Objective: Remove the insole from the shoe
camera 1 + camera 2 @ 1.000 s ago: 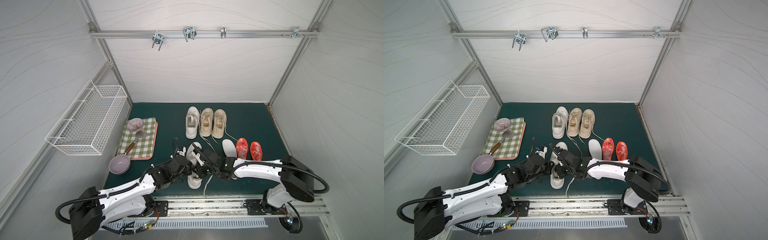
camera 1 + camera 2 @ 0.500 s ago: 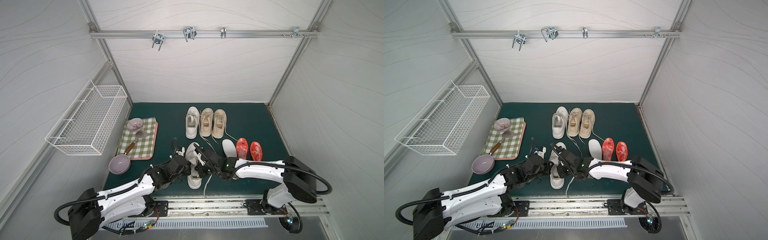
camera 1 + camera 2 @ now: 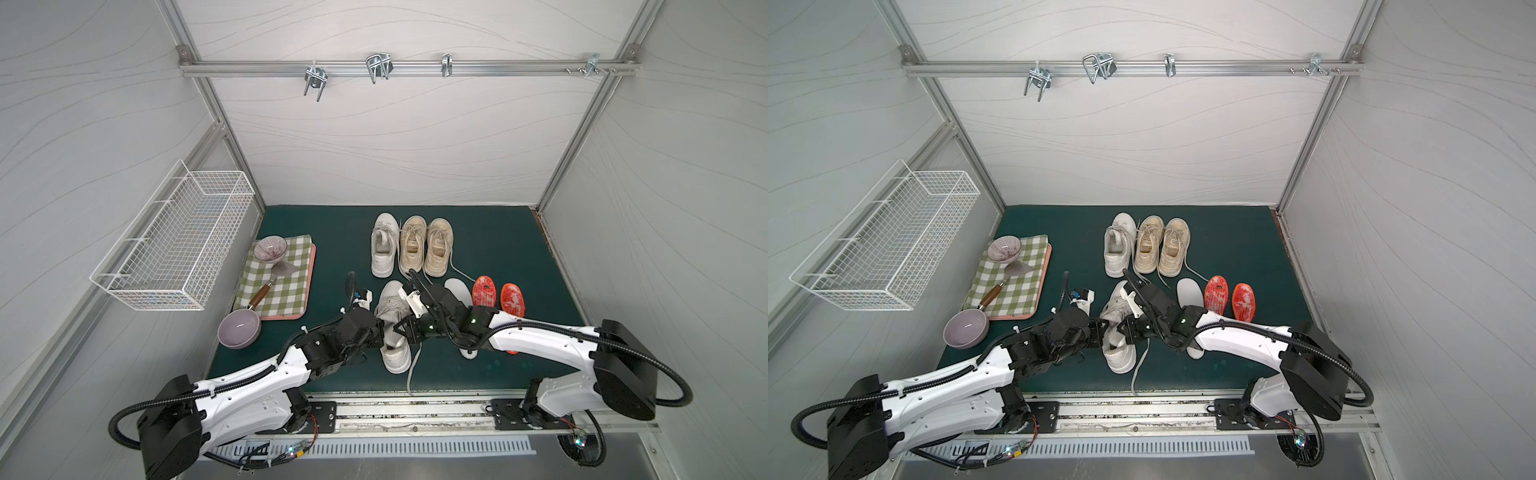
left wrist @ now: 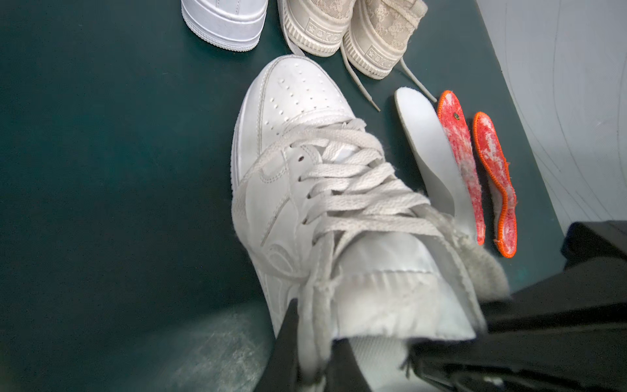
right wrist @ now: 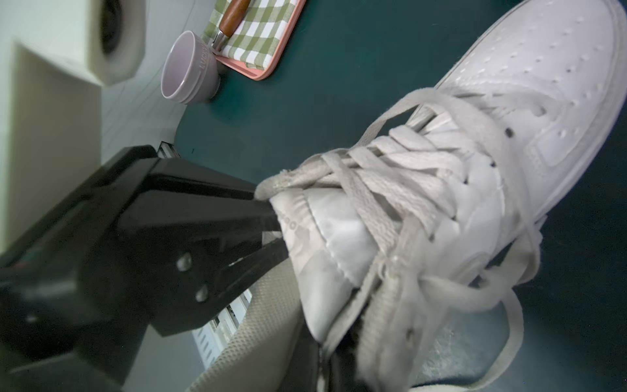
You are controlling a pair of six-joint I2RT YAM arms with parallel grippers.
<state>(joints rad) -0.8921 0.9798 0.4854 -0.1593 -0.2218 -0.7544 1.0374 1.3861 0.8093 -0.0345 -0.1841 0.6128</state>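
Shoe [image 3: 390,309]: white lace-up low-top, standing on its sole near the front of the green mat [image 3: 498,241]. Toe pointed toward the back wall, heel toward the arm bases, and one lace trailed off past the heel. Insole not made out for certain. Under the tongue a pale meshed strip [image 5: 258,315] showed in the right wrist view; could not tell whether insole or lining.

Left gripper [image 3: 380,332]: at the shoe's left side, jaws all but closed, pinching the upper edge of the shoe by the tongue. In the right wrist view its black fingers [image 5: 220,200] met on that padded rim, with a lace alongside.

Right gripper [image 3: 402,328]: at the shoe's right side, tips down in the mouth of the shoe, jaws closed to a sliver. What lay between them was hidden; the meshed strip ran just beside its fingers.

Just right of the shoe lay a loose white insole [image 3: 457,289], partly under the right arm. Beyond it were two orange-red insoles [image 3: 484,291], [image 3: 512,299]. Behind stood a row of one white shoe [image 3: 382,249] and two beige shoes [image 3: 412,245], [image 3: 438,245]. Well to the left were a pink tray [image 3: 286,316] with a check cloth [image 3: 291,291], a lilac pan [image 3: 240,328] at its front corner, and a wire basket [image 3: 174,245] on the wall.
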